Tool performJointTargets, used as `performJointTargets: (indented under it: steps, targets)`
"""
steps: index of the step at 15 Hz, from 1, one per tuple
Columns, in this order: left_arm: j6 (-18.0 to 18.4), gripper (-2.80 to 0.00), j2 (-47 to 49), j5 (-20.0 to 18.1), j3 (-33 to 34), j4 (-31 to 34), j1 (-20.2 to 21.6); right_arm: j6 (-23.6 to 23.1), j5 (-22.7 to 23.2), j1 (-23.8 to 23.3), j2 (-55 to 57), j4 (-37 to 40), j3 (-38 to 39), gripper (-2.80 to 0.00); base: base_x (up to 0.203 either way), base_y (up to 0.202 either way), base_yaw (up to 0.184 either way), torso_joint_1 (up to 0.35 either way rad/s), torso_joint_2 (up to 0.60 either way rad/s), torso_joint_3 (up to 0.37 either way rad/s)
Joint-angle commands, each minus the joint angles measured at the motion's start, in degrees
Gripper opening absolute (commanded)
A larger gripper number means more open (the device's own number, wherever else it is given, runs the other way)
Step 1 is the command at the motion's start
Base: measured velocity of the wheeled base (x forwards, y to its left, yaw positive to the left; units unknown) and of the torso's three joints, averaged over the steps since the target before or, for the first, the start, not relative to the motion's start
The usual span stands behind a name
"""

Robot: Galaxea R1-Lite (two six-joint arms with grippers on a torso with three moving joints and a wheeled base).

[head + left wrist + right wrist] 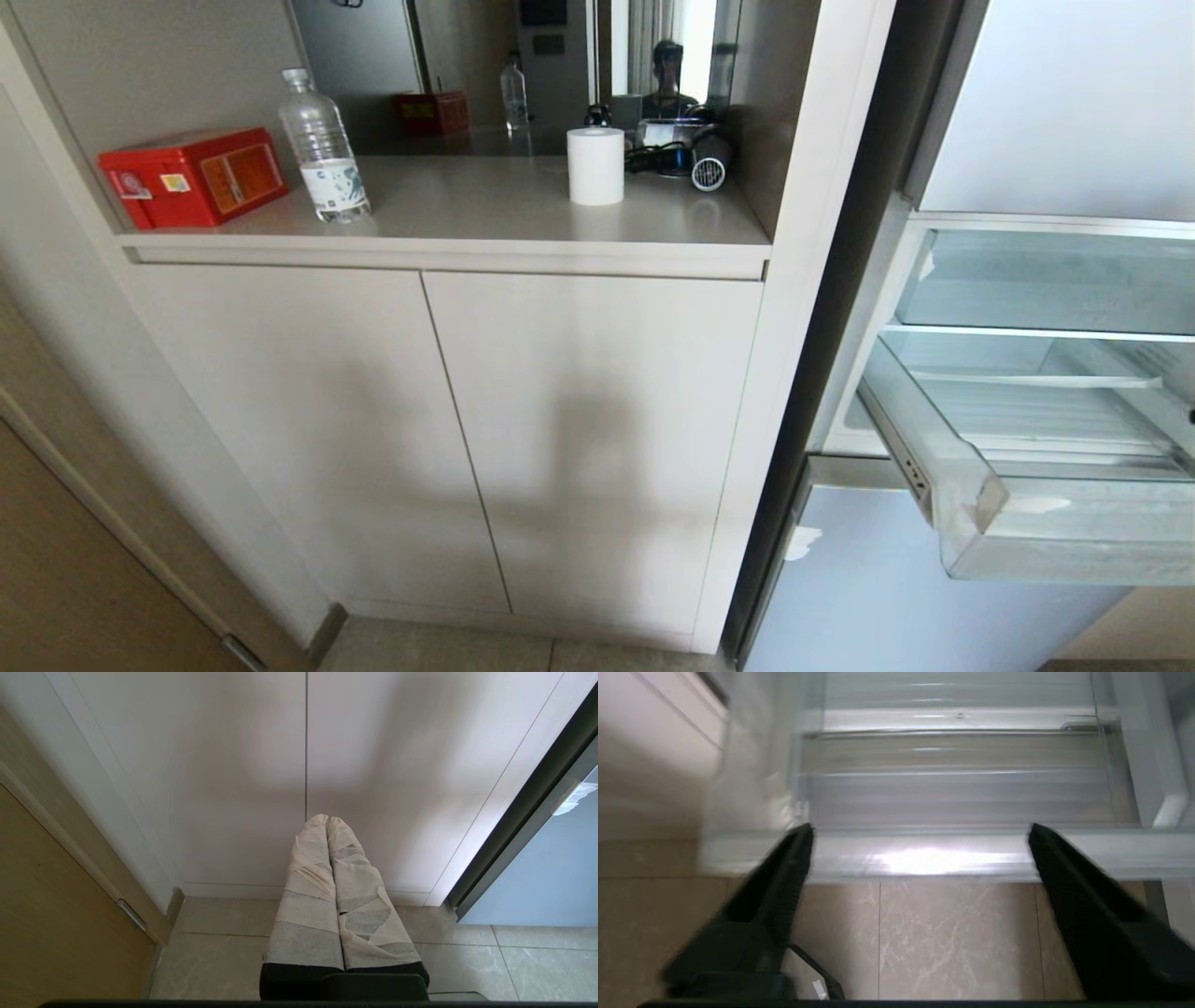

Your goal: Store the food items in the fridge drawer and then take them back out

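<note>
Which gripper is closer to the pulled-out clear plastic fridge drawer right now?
Right. The right gripper faces the clear plastic fridge drawer, open just before its front lip. The left gripper points at cabinet doors.

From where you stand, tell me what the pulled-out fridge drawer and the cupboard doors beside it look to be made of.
Fridge drawer: clear plastic by the look, since the ribbed floor shows through it; the front lip is frosted and scuffed. Cupboard doors: probably matte beige laminate or painted board, flat, handle-free, with hardly any sheen.

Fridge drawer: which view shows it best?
The head view: the fridge drawer shows pulled out, with its side, ribbed floor and scuffed front lip. The right wrist view shows its front lip, left side and ribbed floor, but blurred; the left wrist view shows none of it.
</note>
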Motion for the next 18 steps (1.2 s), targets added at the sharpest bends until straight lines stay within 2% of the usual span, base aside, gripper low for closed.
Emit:
performJointTargets:
  steps: [1, 4, 6, 11, 13, 15, 17, 18]
  targets:
    - [0.0, -2.8, 0.0, 0.0, 0.0, 0.0, 0.0, 0.0, 0.9, -1.0, -13.9, 0.1, 5.9, -2.8, 0.0, 0.0, 0.0, 0.0, 0.0, 0.0]
    - [0.0, -2.8, 0.0, 0.0, 0.0, 0.0, 0.0, 0.8, 2.2, -2.4, -24.2, 0.1, 17.6, -2.8, 0.0, 0.0, 0.0, 0.0, 0.0, 0.0]
    - [0.0, -2.8, 0.0, 0.0, 0.0, 0.0, 0.0, 3.0, 2.6, -2.7, -27.3, 0.1, 20.7, -2.8, 0.0, 0.0, 0.0, 0.0, 0.0, 0.0]
    - [0.0, -2.8, 0.0, 0.0, 0.0, 0.0, 0.0, 5.4, 4.1, -2.4, -35.7, 0.1, 25.4, -2.8, 0.0, 0.0, 0.0, 0.0, 0.0, 0.0]
    - [0.0, -2.8, 0.0, 0.0, 0.0, 0.0, 0.0, 8.6, 3.2, 2.8, -37.3, 0.0, 26.7, -2.8, 0.0, 0.0, 0.0, 0.0, 0.0, 0.0]
    - [0.0, -2.8, 0.0, 0.0, 0.0, 0.0, 0.0, 13.0, -2.8, 12.8, -40.2, -2.3, 29.3, -2.8, 0.0, 0.0, 0.0, 0.0, 0.0, 0.0]
    - [0.0, -2.8, 0.0, 0.0, 0.0, 0.0, 0.0, 16.1, -10.1, 22.7, -45.5, -12.1, 36.8, -2.8, 0.0, 0.0, 0.0, 0.0, 0.0, 0.0]
    - [0.0, -2.8, 0.0, 0.0, 0.0, 0.0, 0.0, 15.7, -11.9, 26.0, -48.2, -16.5, 41.0, -2.8, 0.0, 0.0, 0.0, 0.0, 0.0, 0.0]
